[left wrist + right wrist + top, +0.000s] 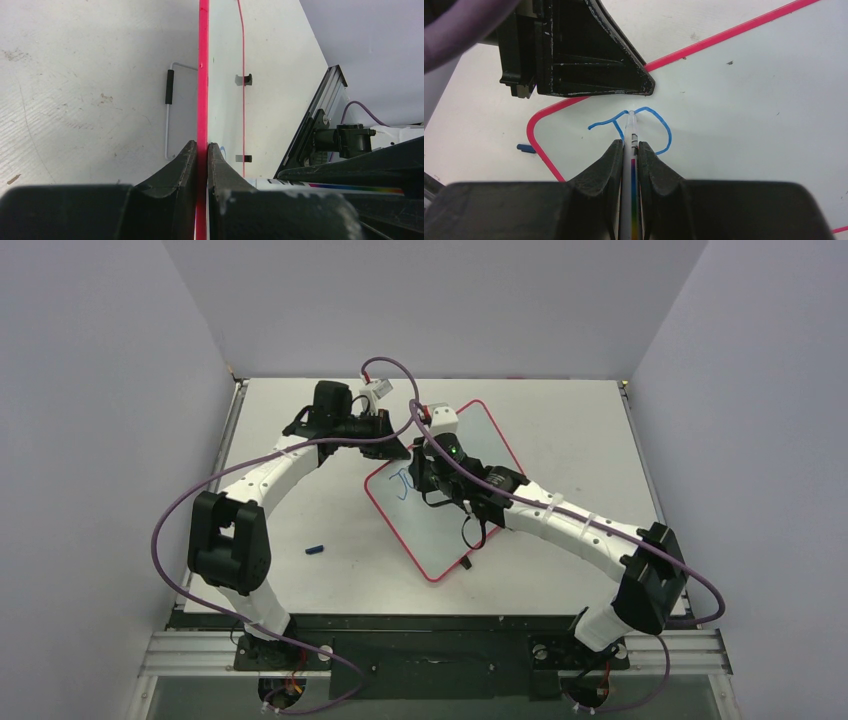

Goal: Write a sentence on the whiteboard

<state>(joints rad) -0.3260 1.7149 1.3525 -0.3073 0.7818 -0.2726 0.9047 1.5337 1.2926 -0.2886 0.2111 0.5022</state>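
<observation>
The whiteboard (440, 530) lies tilted on the table, white with a red-pink frame. My left gripper (398, 448) is shut on its upper-left edge; in the left wrist view the jaws pinch the red frame (202, 75) edge-on. My right gripper (432, 478) is shut on a white marker (630, 150) with a rainbow stripe. The marker's tip touches the board (749, 110) at blue strokes (659, 120) near the rounded corner. The blue writing (401, 483) shows beside the right gripper in the top view.
A small blue marker cap (316, 549) lies on the table left of the board, also in the right wrist view (526, 148). The board's wire stand (169, 90) and two black feet (244, 79) show in the left wrist view. Grey walls enclose the table.
</observation>
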